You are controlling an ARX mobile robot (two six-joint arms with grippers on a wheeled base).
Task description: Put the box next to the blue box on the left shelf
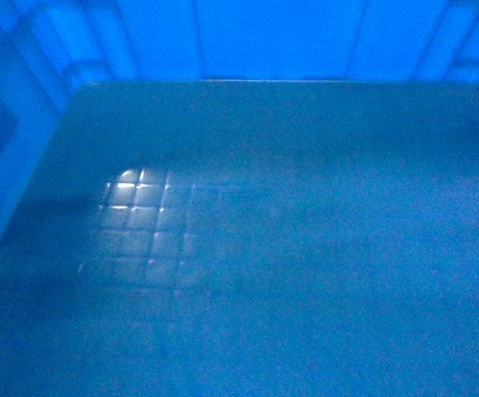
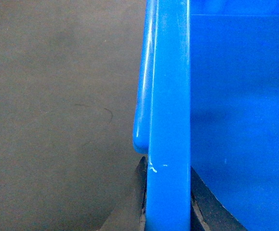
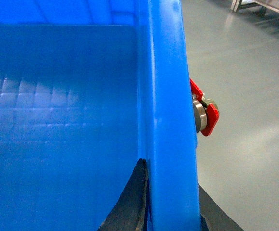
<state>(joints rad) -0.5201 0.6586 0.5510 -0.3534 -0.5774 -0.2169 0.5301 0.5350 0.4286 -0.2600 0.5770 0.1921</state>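
Gripping opposite rims, left gripper [image 2: 167,211] and right gripper [image 3: 170,207] clamp the box [image 1: 305,248], held close below the head camera. Shelf unseen; uneven pinch risks tilting or slipping

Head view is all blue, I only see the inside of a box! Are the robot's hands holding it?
Observer: Yes. The left gripper is shut on the box, one finger on each side of its left rim.
Operator: And the other hand?
Observer: The right gripper clamps the right rim the same way, one finger inside, one outside.
Operator: What's under it?
Observer: Only bare grey floor shows beside the left wall; no shelf is visible there.
Operator: Anything else?
Observer: A small red and metal part shows just outside the right wall.
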